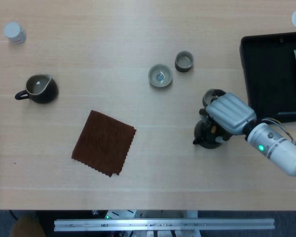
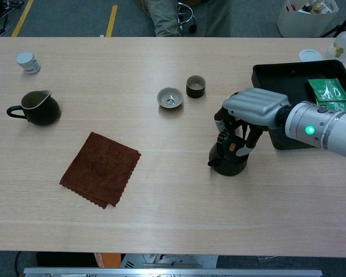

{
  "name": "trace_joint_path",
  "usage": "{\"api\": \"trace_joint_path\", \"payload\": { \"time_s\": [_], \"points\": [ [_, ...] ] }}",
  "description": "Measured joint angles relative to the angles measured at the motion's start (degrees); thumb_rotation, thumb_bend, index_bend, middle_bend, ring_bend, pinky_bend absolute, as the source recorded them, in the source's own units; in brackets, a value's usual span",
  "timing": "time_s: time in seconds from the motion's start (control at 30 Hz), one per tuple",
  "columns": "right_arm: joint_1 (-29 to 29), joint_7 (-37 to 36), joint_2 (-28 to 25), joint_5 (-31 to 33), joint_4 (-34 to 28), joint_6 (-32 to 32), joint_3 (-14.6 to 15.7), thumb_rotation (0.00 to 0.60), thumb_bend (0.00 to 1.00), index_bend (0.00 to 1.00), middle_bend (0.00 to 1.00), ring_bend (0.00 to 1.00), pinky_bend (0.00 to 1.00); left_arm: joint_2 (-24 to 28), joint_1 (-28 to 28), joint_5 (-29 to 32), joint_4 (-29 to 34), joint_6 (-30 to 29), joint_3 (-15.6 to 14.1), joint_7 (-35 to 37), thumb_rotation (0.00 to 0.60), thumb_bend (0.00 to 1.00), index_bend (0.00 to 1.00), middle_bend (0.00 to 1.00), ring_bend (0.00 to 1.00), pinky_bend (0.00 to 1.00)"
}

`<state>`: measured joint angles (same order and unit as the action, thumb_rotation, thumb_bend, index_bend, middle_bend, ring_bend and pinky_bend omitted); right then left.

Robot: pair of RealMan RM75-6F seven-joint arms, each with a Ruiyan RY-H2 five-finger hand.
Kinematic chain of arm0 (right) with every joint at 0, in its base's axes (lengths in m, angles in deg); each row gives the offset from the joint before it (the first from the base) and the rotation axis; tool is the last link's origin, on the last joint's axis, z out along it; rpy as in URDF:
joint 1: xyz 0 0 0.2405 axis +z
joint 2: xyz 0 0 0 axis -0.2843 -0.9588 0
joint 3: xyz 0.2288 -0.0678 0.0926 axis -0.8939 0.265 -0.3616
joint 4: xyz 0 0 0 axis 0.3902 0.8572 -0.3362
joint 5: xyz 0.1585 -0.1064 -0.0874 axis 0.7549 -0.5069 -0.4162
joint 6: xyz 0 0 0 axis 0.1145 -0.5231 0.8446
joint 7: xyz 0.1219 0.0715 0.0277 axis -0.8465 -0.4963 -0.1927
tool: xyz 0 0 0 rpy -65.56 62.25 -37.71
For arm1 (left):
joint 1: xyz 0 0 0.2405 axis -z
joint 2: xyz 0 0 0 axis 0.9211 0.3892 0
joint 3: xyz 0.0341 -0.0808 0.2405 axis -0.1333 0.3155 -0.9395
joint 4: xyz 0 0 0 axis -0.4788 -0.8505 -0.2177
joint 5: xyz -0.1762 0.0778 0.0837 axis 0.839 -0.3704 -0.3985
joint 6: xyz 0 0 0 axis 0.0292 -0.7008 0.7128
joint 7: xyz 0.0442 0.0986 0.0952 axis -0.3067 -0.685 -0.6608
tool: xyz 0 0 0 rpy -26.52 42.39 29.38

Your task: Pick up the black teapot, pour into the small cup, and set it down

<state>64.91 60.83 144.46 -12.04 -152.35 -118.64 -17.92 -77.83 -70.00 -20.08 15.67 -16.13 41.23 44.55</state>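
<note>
The black teapot point(image 1: 205, 138) point(image 2: 226, 164) stands on the table right of centre, its spout pointing left. My right hand point(image 1: 230, 112) point(image 2: 255, 107) hovers over its upper right side, fingers curved down around the lid and handle area, which they hide. I see no firm grip. The small dark cup point(image 1: 184, 60) point(image 2: 195, 86) sits further back, beside a pale cup point(image 1: 160, 76) point(image 2: 169, 97). My left hand is not in either view.
A dark pitcher point(image 1: 39, 89) point(image 2: 37, 108) stands at the far left, with a brown cloth point(image 1: 103, 142) point(image 2: 100, 168) in front of it. A black tray point(image 1: 266, 84) point(image 2: 277, 78) holding green packets point(image 2: 328, 92) lies right of the hand. A small white jar point(image 1: 14, 32) sits back left.
</note>
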Motion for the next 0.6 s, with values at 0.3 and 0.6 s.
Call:
{"api": "trace_joint_path", "payload": {
  "time_s": [0.3, 0.6],
  "points": [
    [0.4, -1.2, -0.2, -0.4, 0.7, 1.6, -0.4, 0.6, 0.0, 0.66, 0.69, 0.56, 0.17, 0.0, 0.1, 0.0, 0.5, 0.0, 0.1, -0.7, 0.6, 0.39, 0.15, 0.2, 0.18, 0.19],
    [1.4, -1.8, 0.1, 0.8, 1.7, 3.4, -0.8, 0.6, 0.06, 0.67, 0.7, 0.57, 0.18, 0.2, -0.1, 0.3, 0.9, -0.2, 0.0, -1.1, 0.6, 0.39, 0.15, 0.2, 0.18, 0.19]
  ]
}}
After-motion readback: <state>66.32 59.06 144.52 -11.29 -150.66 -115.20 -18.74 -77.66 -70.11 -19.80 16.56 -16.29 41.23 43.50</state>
